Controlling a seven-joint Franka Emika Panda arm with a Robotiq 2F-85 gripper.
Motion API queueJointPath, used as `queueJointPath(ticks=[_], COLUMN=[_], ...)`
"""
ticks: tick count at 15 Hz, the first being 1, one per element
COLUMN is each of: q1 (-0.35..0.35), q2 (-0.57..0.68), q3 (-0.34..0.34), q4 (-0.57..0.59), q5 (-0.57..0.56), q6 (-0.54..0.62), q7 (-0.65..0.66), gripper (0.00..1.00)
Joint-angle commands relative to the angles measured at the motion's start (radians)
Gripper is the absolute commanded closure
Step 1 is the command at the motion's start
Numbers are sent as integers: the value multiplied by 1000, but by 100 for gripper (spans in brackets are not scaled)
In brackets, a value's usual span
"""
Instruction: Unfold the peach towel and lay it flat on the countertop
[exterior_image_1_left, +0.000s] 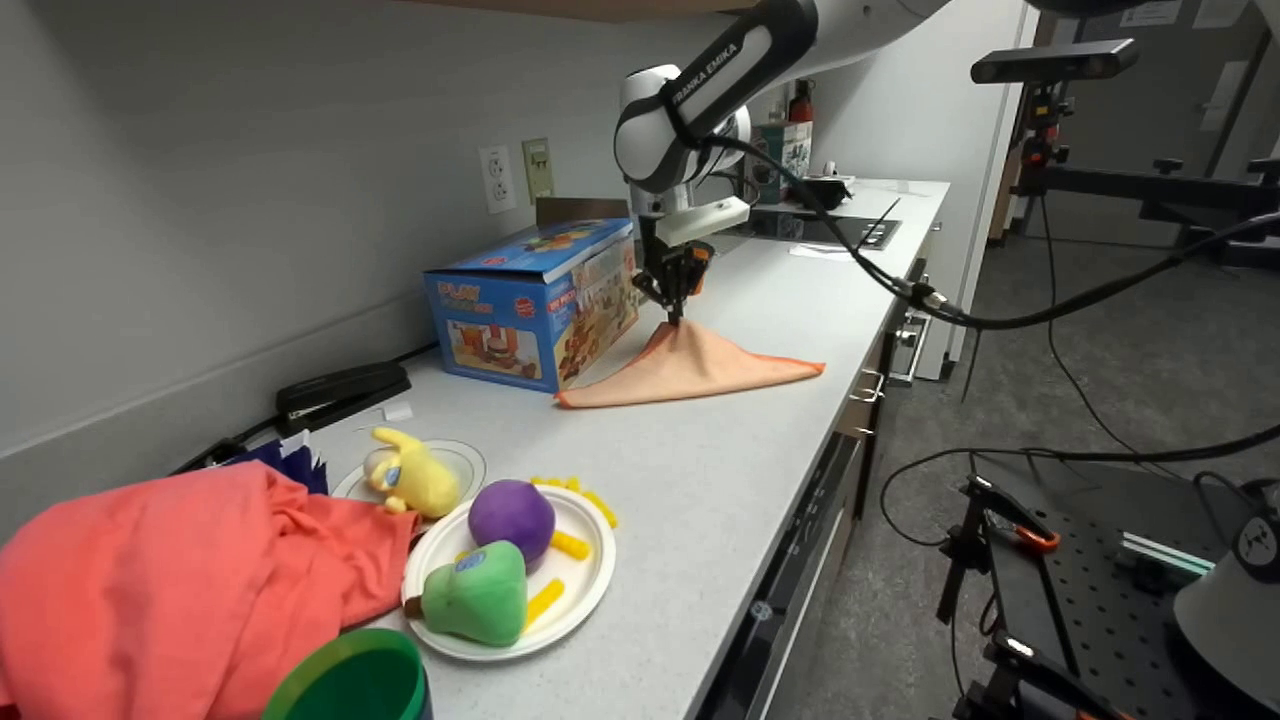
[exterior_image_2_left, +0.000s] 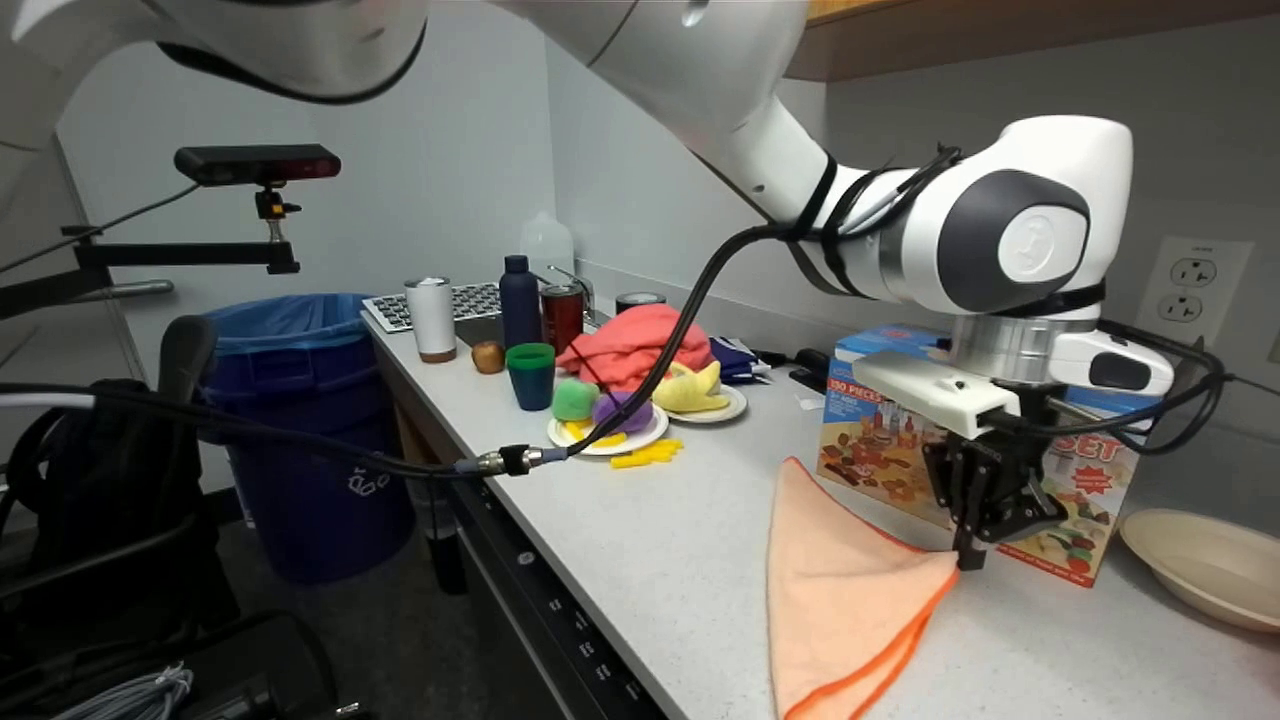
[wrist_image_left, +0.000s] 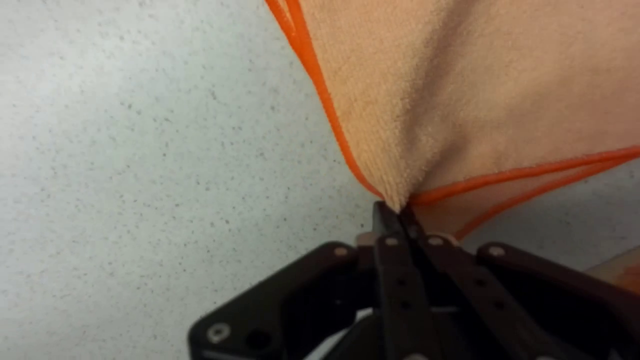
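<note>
The peach towel (exterior_image_1_left: 700, 368) lies on the countertop (exterior_image_1_left: 640, 520) as a rough triangle with orange edging. Two edges run close together along one side in the wrist view, so the towel (wrist_image_left: 500, 90) is doubled over there. My gripper (wrist_image_left: 397, 210) is shut on one corner of it, with the cloth bunched to a point between the fingertips. Seen in an exterior view, the gripper (exterior_image_2_left: 966, 560) points down at the towel's (exterior_image_2_left: 850, 600) corner, low over the counter, and the cloth rises slightly towards it. The bit of cloth inside the jaws is hidden.
Right by the gripper stands a blue play-set box (exterior_image_1_left: 495, 310) against the wall. A beige bowl (exterior_image_2_left: 1210, 560) sits past the box. Towards the far end are a white plate (exterior_image_1_left: 600, 570) with plush toys, a coral-red cloth heap (exterior_image_1_left: 170, 590) and a green cup (exterior_image_1_left: 350, 680).
</note>
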Motion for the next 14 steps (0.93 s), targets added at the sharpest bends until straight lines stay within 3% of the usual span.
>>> queueJointPath(ticks=[1, 3, 6, 7, 8, 11, 13, 14], q1=[16, 18, 19, 18, 18, 17, 11, 7], q2=[-108, -124, -114, -108, -104, -95, -82, -71], q3=[-1, 2, 10, 14, 16, 21, 21, 19], q4=[-85, -90, -72, -66, -62, -52, -38, -31], q5=[-21, -20, -13, -10, -10, -11, -6, -6], q6=[-41, -66, -128, -143, -155, -181, -200, -200], q7=[-29, -32, -38, -43, -48, -61, -62, -63], gripper=[99, 99, 64, 57, 88, 99, 100, 74])
